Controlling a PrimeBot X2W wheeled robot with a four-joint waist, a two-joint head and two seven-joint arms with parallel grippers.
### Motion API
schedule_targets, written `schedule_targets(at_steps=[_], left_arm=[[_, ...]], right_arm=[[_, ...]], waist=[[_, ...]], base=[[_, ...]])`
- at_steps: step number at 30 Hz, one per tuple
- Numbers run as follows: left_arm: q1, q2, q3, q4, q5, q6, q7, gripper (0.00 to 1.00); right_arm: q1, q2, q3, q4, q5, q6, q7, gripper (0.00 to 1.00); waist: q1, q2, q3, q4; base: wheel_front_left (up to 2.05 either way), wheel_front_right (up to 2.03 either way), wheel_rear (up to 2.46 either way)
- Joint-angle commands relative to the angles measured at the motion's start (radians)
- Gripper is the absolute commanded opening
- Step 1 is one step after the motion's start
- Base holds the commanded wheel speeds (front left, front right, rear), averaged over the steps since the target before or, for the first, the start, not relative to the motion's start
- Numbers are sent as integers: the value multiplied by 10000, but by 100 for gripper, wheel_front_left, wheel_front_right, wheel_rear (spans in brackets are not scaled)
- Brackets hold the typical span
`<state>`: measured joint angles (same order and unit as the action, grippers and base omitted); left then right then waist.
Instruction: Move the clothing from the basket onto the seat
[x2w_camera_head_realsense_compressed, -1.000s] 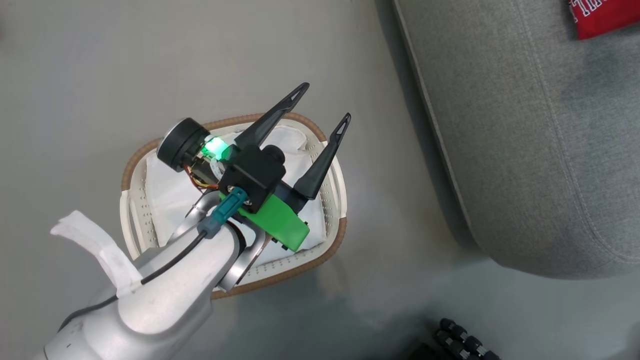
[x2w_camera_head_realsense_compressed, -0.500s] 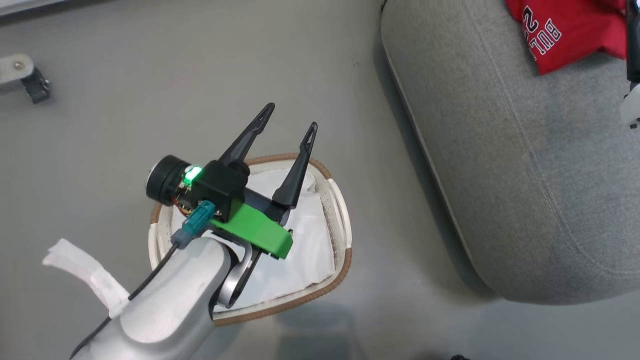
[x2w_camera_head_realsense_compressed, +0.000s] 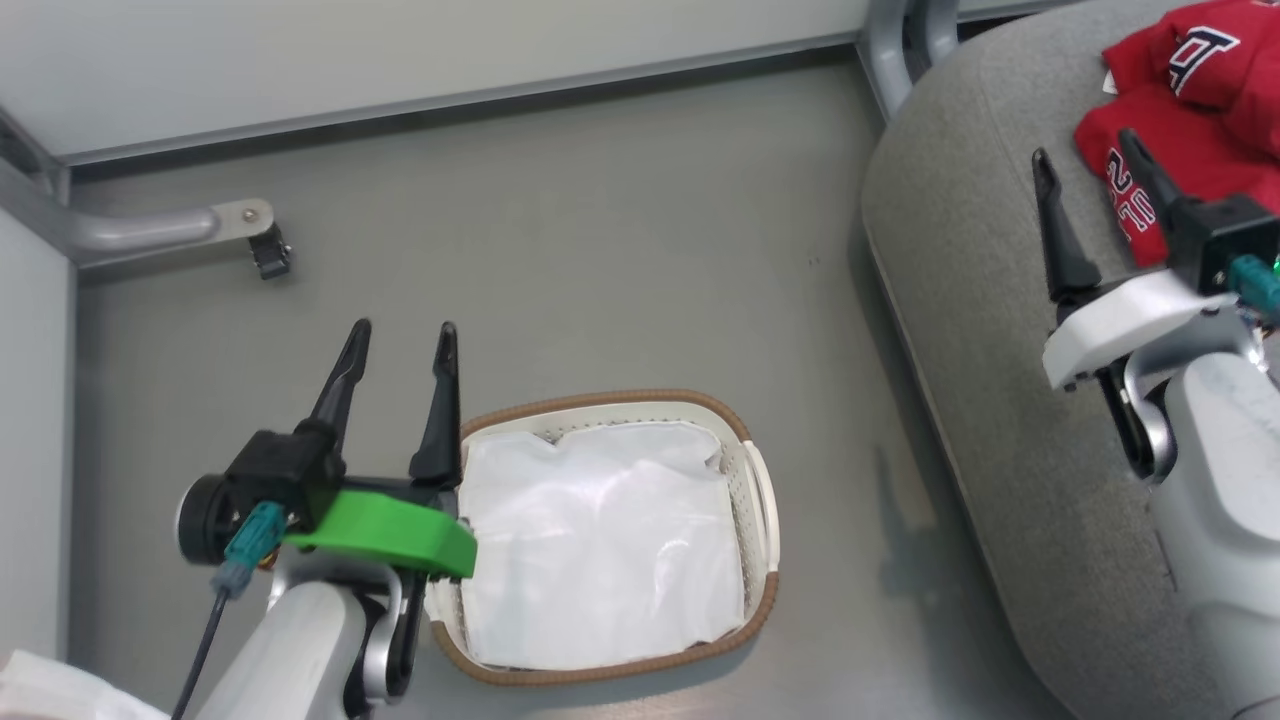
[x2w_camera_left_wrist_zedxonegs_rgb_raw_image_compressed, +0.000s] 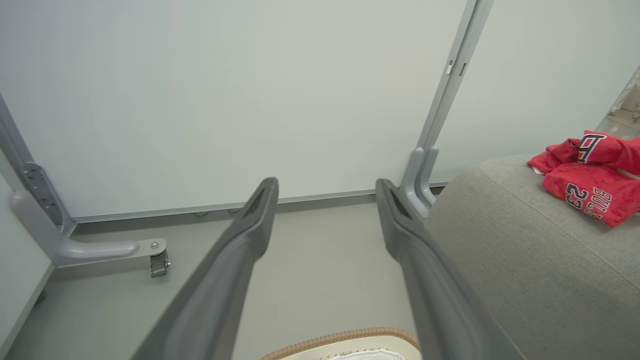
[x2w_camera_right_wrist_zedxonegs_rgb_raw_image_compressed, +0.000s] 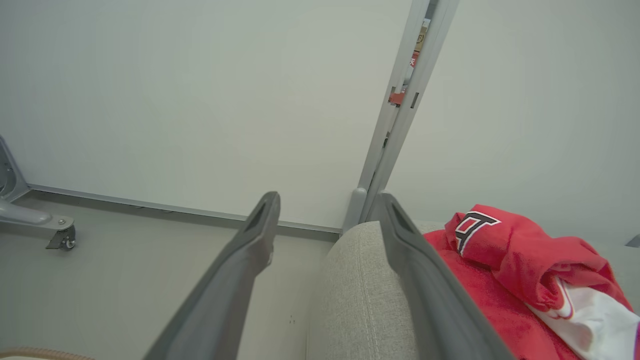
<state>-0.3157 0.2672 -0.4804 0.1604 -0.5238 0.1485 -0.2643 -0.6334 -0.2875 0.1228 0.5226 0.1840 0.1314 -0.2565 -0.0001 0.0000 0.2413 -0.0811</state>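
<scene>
Up on the grey seat (x2w_camera_head_realsense_compressed: 985, 330), at its far end, the red clothing (x2w_camera_head_realsense_compressed: 1195, 150) lies in a loose heap, while the basket (x2w_camera_head_realsense_compressed: 600, 398) on the floor has no red in it, its white liner (x2w_camera_head_realsense_compressed: 600, 540) lying bare, so the job looks done or nearly so. Both grippers stand wide apart and empty, which suits arms with nothing left to carry. The left gripper (x2w_camera_head_realsense_compressed: 403, 327) hangs just beside the basket's left rim, well apart from the clothing, and the right gripper (x2w_camera_head_realsense_compressed: 1084, 145) hovers over the seat at the heap's near edge, touching or not I cannot tell.
</scene>
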Motion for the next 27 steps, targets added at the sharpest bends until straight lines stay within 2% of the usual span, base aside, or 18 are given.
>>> schedule_targets(at_steps=[1, 6, 12, 21, 27], left_arm=[[405, -56, 275, -47, 169, 0, 3, 100], [1491, -377, 1387, -122, 419, -170, 2, 100], [2392, -857, 2236, -83, 760, -491, 2, 100], [3133, -1486, 2673, 284, 1308, -1028, 3, 100], [3495, -1715, 3086, 429, 1441, -1254, 3, 100]], right_arm=[[380, 140, -116, -92, -114, -15, -67, 100], [1461, 1219, -297, -422, -537, -15, -88, 100], [2784, 2039, -482, -1216, -824, -15, -96, 100], [4570, 2329, -822, -2074, -950, -15, -97, 100], [5230, 2349, -569, -2551, -551, -15, -87, 100]], waist=[[1, 0, -810, 793], [1, 0, -1120, 1092], [1, 0, -1289, 1360], [1, 0, -1679, 1625], [1, 0, -1921, 1556]], base=[[0, 0, 0], [0, 0, 0], [0, 0, 0], [0, 0, 0], [0, 0, 0]])
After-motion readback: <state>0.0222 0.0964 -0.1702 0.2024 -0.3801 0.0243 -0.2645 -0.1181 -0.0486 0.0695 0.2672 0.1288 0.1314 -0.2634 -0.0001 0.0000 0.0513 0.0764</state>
